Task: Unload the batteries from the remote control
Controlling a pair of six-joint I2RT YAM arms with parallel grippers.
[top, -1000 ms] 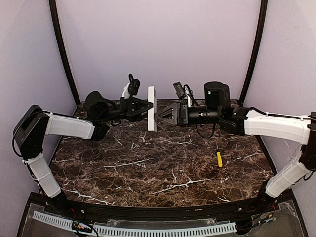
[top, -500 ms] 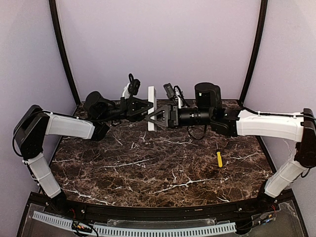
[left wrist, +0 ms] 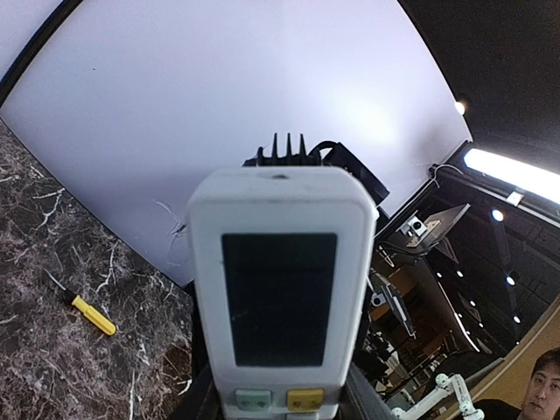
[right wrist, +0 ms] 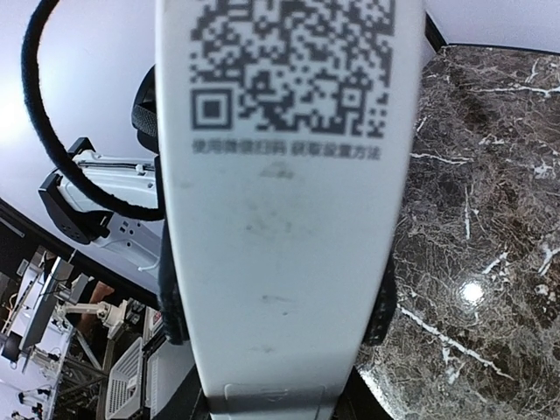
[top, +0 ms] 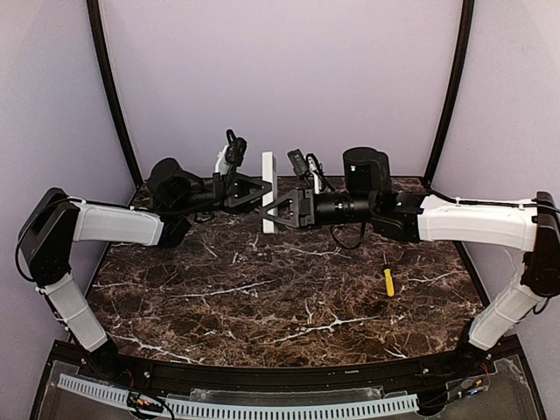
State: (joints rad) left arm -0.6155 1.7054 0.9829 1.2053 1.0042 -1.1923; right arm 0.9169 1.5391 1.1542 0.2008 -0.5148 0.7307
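**Jaws of left gripper (top: 260, 191) and right gripper (top: 273, 208) both clamp the slim white plastic remote control (top: 269, 168)**

A yellow-handled screwdriver (top: 388, 280) lies to the right on the dark white-veined marble tabletop (top: 262, 297). Farther back, the remote stands upright in mid-air before the plain lilac wall (top: 280, 79). Its dark display faces left and its QR-code back faces right. A second ago the right jaws stood wide, short of it.

Remote control (left wrist: 278, 297) crowding both wrist cameras

In the left wrist view its lower end runs off the bottom edge and covers the left gripper (top: 262, 192); in the right wrist view both its ends are cropped, its printed code is blurred, and the right gripper (top: 269, 211) is mostly hidden behind it; from above, whether those fingers touch it is too small to tell.
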